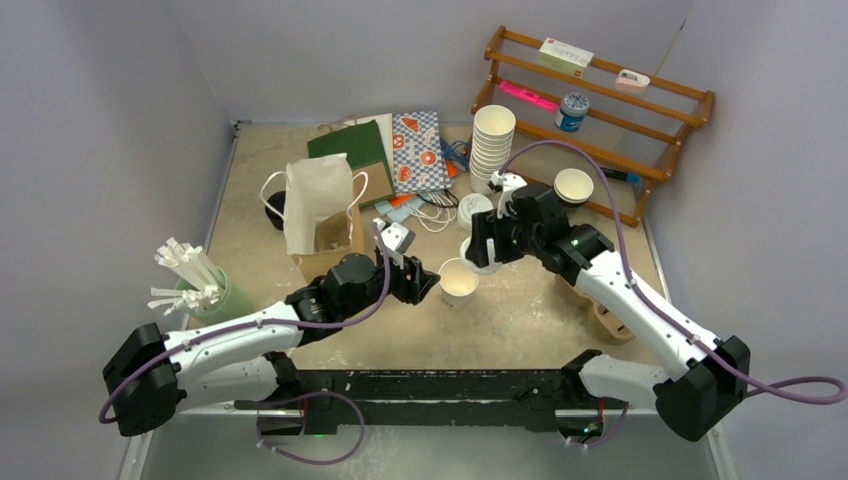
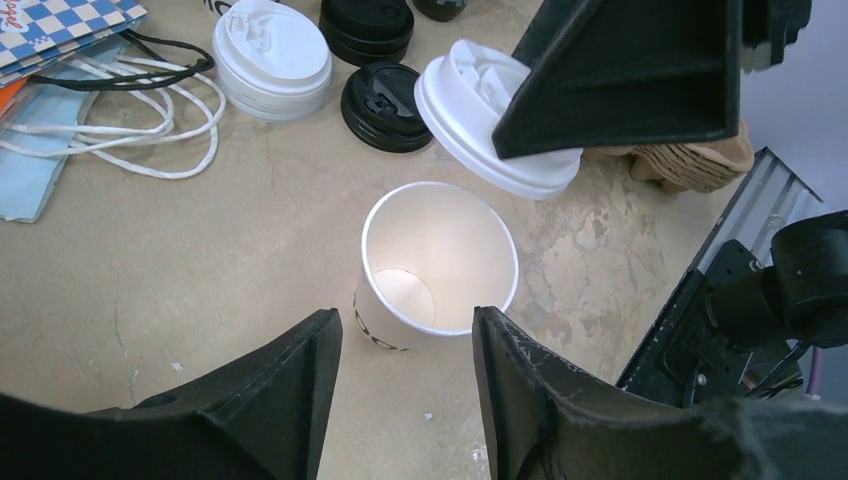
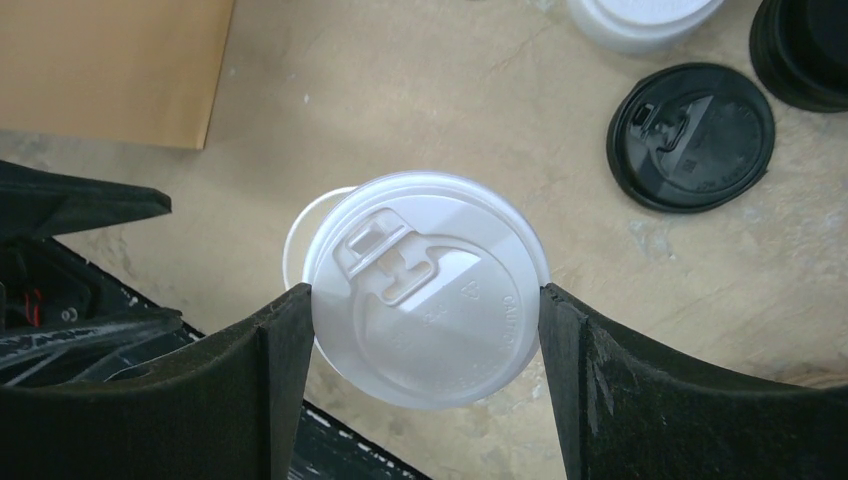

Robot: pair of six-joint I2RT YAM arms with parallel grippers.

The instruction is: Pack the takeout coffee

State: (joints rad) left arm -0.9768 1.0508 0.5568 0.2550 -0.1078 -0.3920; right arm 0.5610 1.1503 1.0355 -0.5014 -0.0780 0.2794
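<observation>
Gripping rim of white lid [image 3: 428,285], right claw [image 3: 425,305] over cup [image 2: 440,250], left claw [image 2: 405,320] open beside it, perhaps touching.

Soft, even overhead light, faint shadows, mild glare inside the paper cup [image 2: 440,250]; all three views sharp.

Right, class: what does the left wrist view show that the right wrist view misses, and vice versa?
Left wrist only: the empty inside of the paper cup, before the open left gripper; white cords. Right wrist only: a brown bag; the whole top of the white lid, pinched by the right gripper. Both: that lid, the cup's rim, a black lid on the table.
</observation>
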